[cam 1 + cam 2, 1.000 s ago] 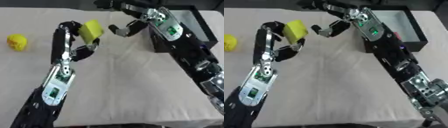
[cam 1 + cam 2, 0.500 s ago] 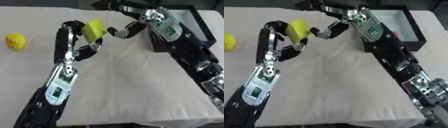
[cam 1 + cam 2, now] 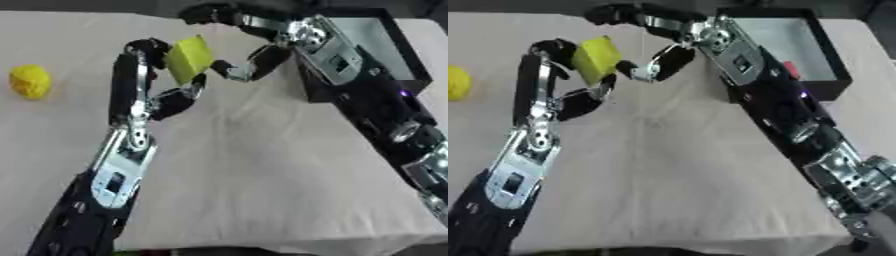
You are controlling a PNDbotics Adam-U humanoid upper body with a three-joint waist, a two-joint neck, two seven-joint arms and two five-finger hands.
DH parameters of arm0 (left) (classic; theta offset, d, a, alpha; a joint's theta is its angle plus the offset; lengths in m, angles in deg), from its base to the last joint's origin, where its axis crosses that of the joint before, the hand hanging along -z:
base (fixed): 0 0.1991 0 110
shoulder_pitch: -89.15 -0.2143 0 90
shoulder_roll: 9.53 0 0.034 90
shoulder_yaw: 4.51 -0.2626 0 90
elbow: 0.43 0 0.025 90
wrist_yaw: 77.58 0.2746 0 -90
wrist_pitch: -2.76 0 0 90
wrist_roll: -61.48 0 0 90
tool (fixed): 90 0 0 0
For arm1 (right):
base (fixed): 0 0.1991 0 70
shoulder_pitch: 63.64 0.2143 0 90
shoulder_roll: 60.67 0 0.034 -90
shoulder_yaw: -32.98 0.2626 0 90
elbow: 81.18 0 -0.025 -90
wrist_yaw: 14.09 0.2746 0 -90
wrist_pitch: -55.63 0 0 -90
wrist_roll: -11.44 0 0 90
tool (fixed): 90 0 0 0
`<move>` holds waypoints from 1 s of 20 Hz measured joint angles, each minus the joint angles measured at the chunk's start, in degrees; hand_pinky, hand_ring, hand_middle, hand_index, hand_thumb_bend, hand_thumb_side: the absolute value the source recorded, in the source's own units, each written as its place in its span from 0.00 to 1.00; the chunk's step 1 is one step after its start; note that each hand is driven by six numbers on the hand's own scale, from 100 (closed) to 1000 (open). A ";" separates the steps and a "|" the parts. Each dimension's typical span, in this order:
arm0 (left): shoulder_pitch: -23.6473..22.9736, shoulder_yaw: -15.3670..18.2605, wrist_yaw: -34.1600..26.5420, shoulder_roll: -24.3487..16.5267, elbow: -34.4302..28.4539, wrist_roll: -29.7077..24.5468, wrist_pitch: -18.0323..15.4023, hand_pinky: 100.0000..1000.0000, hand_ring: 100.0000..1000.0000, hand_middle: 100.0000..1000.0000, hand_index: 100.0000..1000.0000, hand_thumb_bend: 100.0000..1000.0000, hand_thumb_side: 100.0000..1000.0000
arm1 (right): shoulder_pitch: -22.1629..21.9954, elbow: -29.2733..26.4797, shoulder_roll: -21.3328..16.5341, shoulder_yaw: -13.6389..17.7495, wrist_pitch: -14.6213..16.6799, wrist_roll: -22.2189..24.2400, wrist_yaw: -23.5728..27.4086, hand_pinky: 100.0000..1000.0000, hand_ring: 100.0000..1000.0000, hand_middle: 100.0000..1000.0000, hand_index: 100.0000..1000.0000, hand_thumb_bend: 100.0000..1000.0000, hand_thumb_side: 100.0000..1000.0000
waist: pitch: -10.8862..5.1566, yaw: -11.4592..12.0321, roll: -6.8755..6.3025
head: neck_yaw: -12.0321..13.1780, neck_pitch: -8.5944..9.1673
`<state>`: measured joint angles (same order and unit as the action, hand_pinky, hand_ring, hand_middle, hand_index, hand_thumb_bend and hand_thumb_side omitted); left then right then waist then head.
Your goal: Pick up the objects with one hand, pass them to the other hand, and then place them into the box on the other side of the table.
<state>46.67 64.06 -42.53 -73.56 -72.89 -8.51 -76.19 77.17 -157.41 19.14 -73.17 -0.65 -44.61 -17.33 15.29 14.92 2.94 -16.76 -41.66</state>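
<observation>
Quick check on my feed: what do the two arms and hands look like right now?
Both arms are black with silver plates and joints. The left arm carries a silver panel with dark markings; the right arm has a similar panel. The left hand and right hand are black.

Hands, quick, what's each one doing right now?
Left hand: shut on the yellow block.
Right hand: open, fingers spread around the block, not yet gripping it.

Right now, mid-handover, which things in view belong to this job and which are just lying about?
In the job:
yellow block, held in the left hand
right hand, open, reaching for the block
black box
yellow lumpy object, probably next

Lying about:
red thing already in the box
table cloth
</observation>
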 measured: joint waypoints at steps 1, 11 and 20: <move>0.04 0.12 0.00 0.00 -0.15 0.14 -0.09 0.41 0.45 0.38 0.30 0.00 0.00 | -0.06 -0.21 -0.07 -0.19 0.00 0.00 0.02 1.00 1.00 1.00 1.00 0.04 0.23 | 0.00 0.00 0.00 | 0.00 0.00; 0.22 -0.31 -1.01 0.02 -1.35 0.37 -1.71 0.41 0.44 0.37 0.30 0.00 0.00 | -0.43 -1.03 -0.30 -0.50 0.00 0.00 -0.80 1.00 1.00 1.00 1.00 0.06 0.24 | 0.18 -0.01 0.27 | -0.03 0.00; 0.31 -1.67 -1.31 0.03 -2.83 -0.70 -2.73 0.41 0.44 0.37 0.31 0.00 0.00 | -0.44 -0.30 -0.30 0.39 0.00 0.00 -1.10 1.00 1.00 1.00 0.99 0.04 0.20 | 0.41 -0.09 0.30 | -0.09 -0.02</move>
<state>46.98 62.38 -43.84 -73.53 -75.72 -9.21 -78.92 76.73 -157.71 18.84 -72.78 -0.65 -44.61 -18.43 15.71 14.83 3.24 -16.85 -41.69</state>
